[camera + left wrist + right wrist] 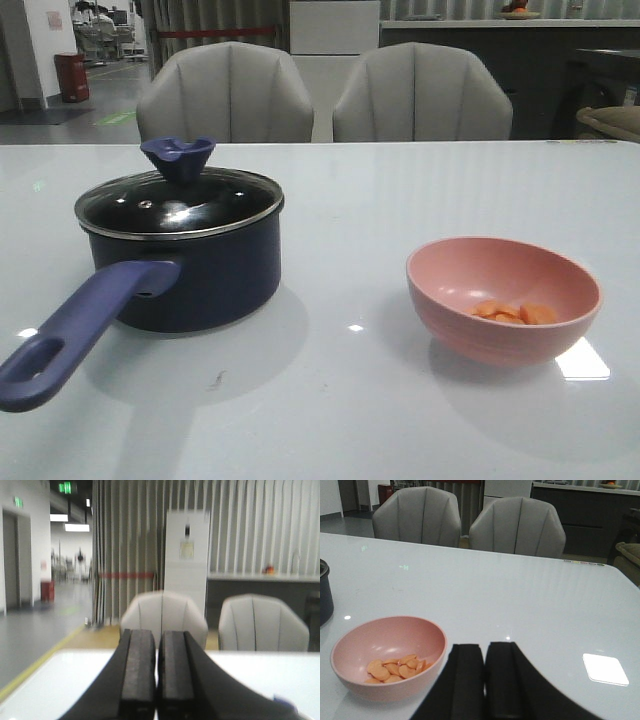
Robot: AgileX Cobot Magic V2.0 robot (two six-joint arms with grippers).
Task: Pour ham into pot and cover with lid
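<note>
Nearest the robot, both grippers were only visible from their own wrist cameras. The left gripper (157, 680) had its two black fingers (137, 670) pressed together with nothing between them, held up over the white surface (340, 410). The right gripper (484, 680) looked the same, fingers (502, 677) together and empty, sitting just right of the bowl (395, 685).

Out on the surface, the pot (215, 270) stood on the left with its long purple-blue handle (75, 335) pointing toward the near-left corner. The lid (180, 205) was sitting on the pot, knob (177, 158) up, so it was already covered. Well apart from it, over on the right, sat the pink bowl (503, 297), upright, with the ham (517, 313) inside: a little pile of orange slices at the bottom. The right wrist view showed the ham (396, 668) more clearly, lying flat and overlapping.

Past the far edge of the surface stood two grey chairs (226, 95) side by side.
</note>
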